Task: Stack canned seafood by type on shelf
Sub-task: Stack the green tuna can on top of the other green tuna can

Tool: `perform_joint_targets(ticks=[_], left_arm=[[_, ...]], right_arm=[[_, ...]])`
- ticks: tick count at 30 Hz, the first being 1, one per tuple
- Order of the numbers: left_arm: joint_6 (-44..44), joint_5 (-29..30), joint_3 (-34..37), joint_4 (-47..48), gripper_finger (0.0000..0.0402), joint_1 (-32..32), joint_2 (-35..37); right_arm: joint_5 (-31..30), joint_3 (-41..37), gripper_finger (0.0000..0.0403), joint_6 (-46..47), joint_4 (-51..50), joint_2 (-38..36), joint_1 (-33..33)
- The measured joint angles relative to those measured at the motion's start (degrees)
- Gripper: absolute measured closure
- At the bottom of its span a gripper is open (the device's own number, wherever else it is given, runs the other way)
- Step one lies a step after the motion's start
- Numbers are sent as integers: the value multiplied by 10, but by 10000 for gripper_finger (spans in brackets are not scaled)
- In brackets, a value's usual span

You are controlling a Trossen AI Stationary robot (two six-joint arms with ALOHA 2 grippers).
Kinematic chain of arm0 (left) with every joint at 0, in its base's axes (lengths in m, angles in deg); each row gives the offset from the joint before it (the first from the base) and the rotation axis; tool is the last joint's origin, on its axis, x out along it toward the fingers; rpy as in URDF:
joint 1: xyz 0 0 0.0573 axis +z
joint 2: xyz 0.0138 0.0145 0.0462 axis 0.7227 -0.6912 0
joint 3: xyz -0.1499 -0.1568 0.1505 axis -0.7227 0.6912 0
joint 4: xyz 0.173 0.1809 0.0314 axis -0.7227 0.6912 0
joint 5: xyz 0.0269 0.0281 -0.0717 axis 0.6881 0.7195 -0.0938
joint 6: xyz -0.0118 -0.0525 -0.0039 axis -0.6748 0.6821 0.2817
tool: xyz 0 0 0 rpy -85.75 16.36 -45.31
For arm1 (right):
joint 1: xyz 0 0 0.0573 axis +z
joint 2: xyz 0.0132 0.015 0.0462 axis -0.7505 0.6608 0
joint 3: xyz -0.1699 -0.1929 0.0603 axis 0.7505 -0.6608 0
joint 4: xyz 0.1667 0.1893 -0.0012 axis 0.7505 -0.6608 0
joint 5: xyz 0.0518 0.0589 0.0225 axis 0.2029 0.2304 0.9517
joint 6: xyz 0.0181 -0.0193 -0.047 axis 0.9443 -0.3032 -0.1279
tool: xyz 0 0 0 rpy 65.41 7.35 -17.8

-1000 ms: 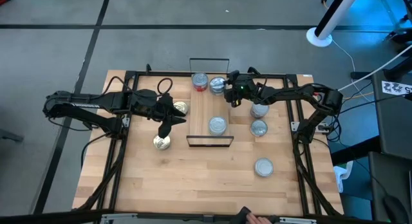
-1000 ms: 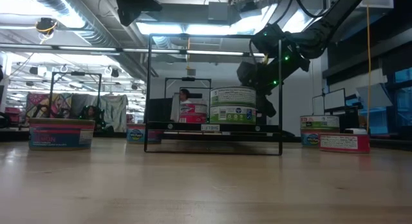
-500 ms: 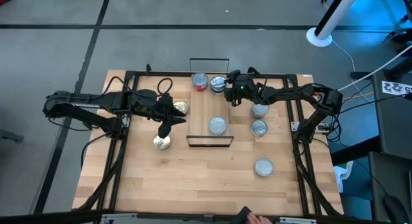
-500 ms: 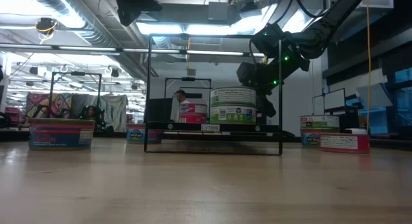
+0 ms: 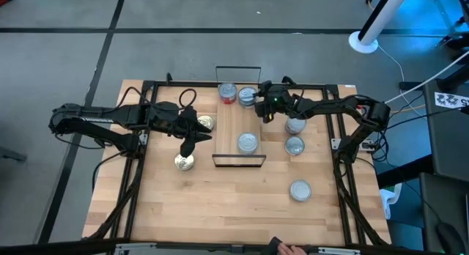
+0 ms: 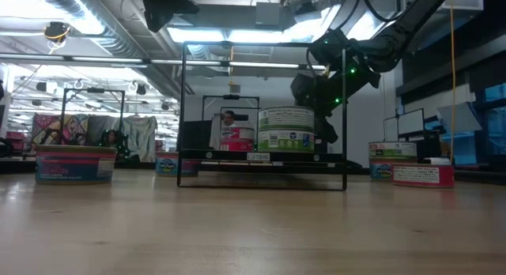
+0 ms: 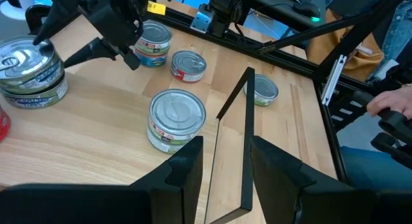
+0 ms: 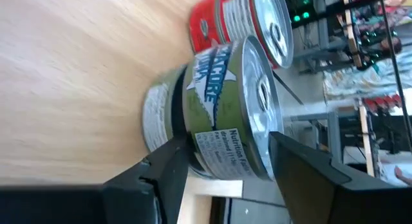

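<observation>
The shelf (image 5: 234, 123) is a narrow light-wood board with black wire frames at both ends, in the table's middle. At its far end stand a red-labelled can (image 5: 228, 92) and a stack of two green-labelled cans (image 7: 29, 73). Another stack of two green-labelled cans (image 5: 248, 143) stands near the shelf's near end. My right gripper (image 5: 258, 100) comes in from the right and is shut on the far stack's top can (image 8: 222, 102). My left gripper (image 5: 189, 146) hangs open above the table, left of the shelf, with nothing between its fingers (image 7: 187, 166). My right gripper has the top can between its two fingers across the can's height. One finger (image 8: 293, 166) lies over the silver lid (image 8: 261, 102). The other (image 8: 168, 161) is at the can's bottom edge (image 8: 187, 130), by the can beneath. Whether the can is lifted off that one cannot be told.
Four cans (image 5: 295, 124) (image 5: 294, 145) (image 5: 300, 190) lie on the table right of the shelf, two of them stacked. Two more (image 5: 205, 123) (image 5: 184, 162) lie to its left. Black frame rails run along the table's sides. A person's hand (image 7: 393, 105) shows at the near edge.
</observation>
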Motion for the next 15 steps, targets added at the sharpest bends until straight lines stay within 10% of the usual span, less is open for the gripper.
perform_joint_targets(ticks=[15], left_arm=[[1,0,0,0,279,0,0]], right_arm=[[-40,0,189,2,-6,0,-12]])
